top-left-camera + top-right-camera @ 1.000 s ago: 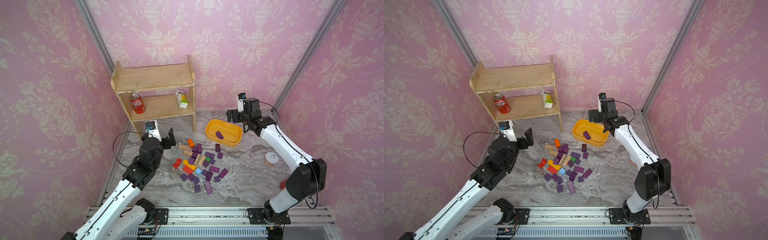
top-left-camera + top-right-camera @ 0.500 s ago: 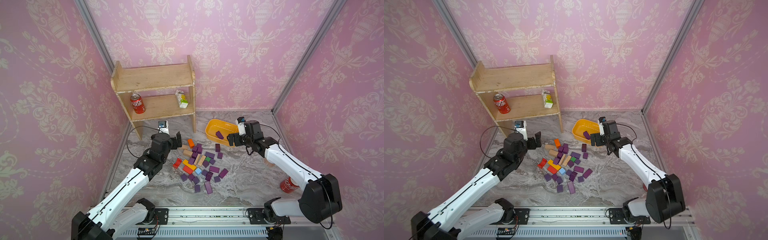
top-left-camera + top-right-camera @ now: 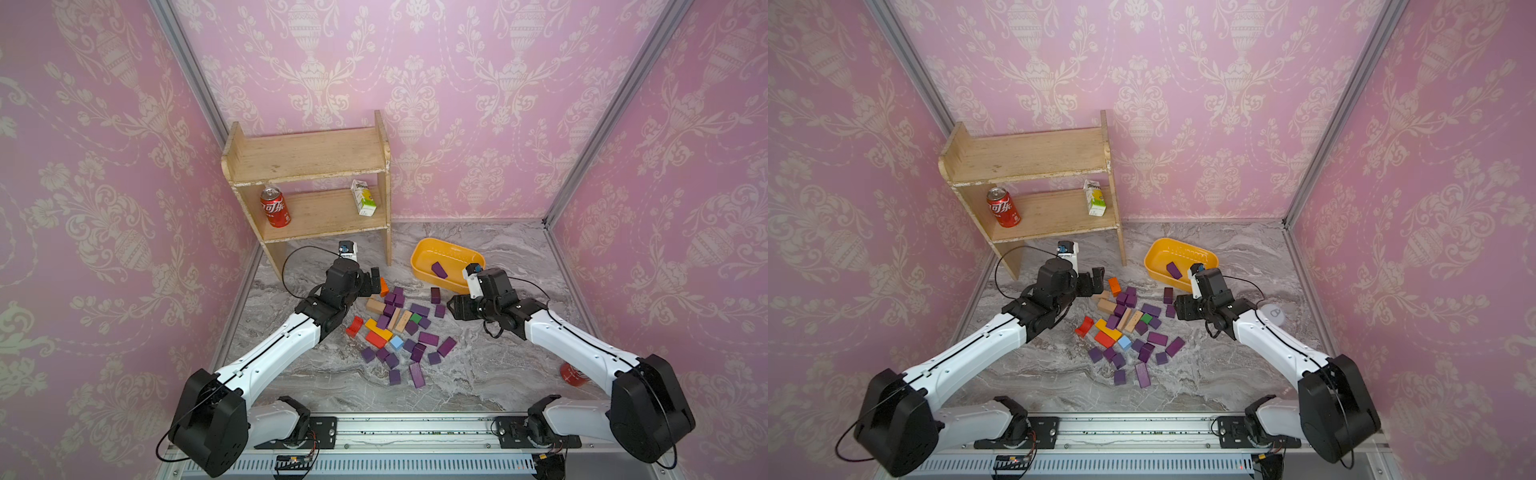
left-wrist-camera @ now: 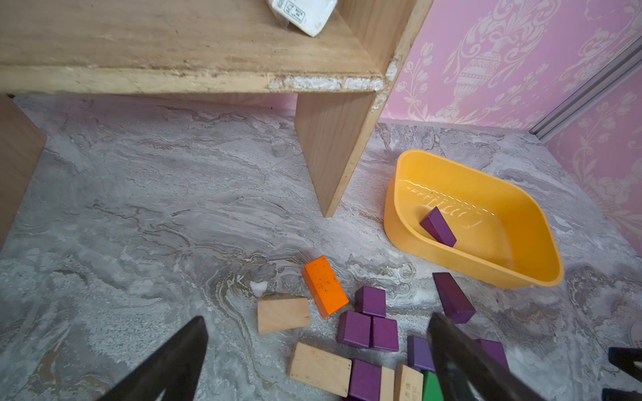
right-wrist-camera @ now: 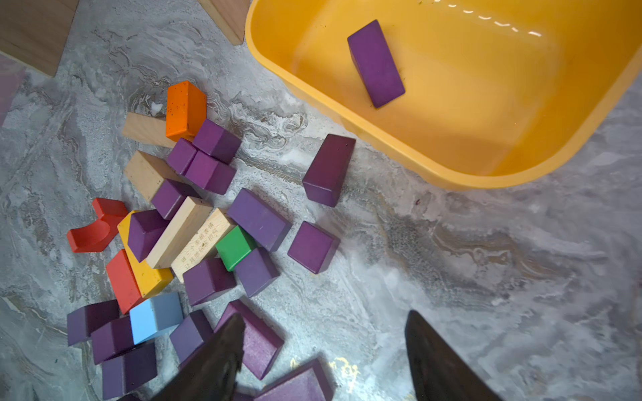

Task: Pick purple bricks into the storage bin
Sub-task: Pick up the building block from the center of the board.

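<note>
One purple brick (image 3: 439,269) lies inside the storage bin (image 3: 415,266); I judge the task barely begun.

Top views: the other purple bricks (image 3: 419,309) are scattered on the marble table (image 3: 478,382) between the two arms, mixed with coloured and plain wooden blocks. The right gripper (image 3: 451,309) hangs low just beside a lone purple cube (image 3: 439,311) at the edge of the pile nearest the bin. In both top views this arm is the nearer one to the bin. The left gripper (image 3: 376,281) is over the far edge of the pile, by the orange block (image 3: 384,286) and near the wooden shelf (image 3: 307,153).

Left wrist view: the left gripper (image 4: 318,321) has its jaws spread wide with nothing between them. Three purple cubes (image 4: 368,324) lie just ahead of it.

Right wrist view: the right gripper (image 5: 326,316) has its jaws apart and grips nothing; bare table shows in the gap. The lone purple cube (image 5: 312,246) lies ahead of that gap, towards the bin, with an upright purple bar (image 5: 328,170) beyond it. One finger overlaps a flat purple bar (image 5: 258,342); I cannot tell whether they touch.

Assessment: the right arm is best placed. The cube stands clear of its neighbours and has no long axis, so a straight advance should bracket it.
</note>
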`<state>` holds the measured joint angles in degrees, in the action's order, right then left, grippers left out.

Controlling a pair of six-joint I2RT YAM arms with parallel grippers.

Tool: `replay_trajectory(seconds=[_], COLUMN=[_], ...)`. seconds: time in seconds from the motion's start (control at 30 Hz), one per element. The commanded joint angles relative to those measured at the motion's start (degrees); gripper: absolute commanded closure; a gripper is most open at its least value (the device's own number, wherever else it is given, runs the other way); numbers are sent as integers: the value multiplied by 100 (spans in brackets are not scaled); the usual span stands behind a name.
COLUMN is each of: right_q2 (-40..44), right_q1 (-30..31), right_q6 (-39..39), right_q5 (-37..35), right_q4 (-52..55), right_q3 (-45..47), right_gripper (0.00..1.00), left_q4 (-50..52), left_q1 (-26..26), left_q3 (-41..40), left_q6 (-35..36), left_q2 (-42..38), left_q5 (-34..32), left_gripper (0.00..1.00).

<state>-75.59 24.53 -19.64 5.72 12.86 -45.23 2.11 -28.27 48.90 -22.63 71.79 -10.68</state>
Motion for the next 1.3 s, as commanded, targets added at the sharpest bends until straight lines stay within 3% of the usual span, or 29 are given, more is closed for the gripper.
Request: replay_trajectory(seconds=[0.0,0.43,0.67,1.27], right_q2=[-211,-1005,-1469,-2353], right_q1=[157,491,621,763], right_q6=[-418,-1015,-982,-989], right_q5=[51,-295,-445,-907], right_q4=[-394,-804,-612,-383], right_q3=[89,-85,-389,-921], right_gripper=[30,39,43,63], left_q4=[-167,287,735,532], left_q1=[32,-133,-280,-284], left_q3=[124,250,462,80], left_q6=[-409,-342,4,93], left_q2=[84,65,-74,-374], left_q5=[326,83,-472,-700], left_gripper=[1,1,1,1])
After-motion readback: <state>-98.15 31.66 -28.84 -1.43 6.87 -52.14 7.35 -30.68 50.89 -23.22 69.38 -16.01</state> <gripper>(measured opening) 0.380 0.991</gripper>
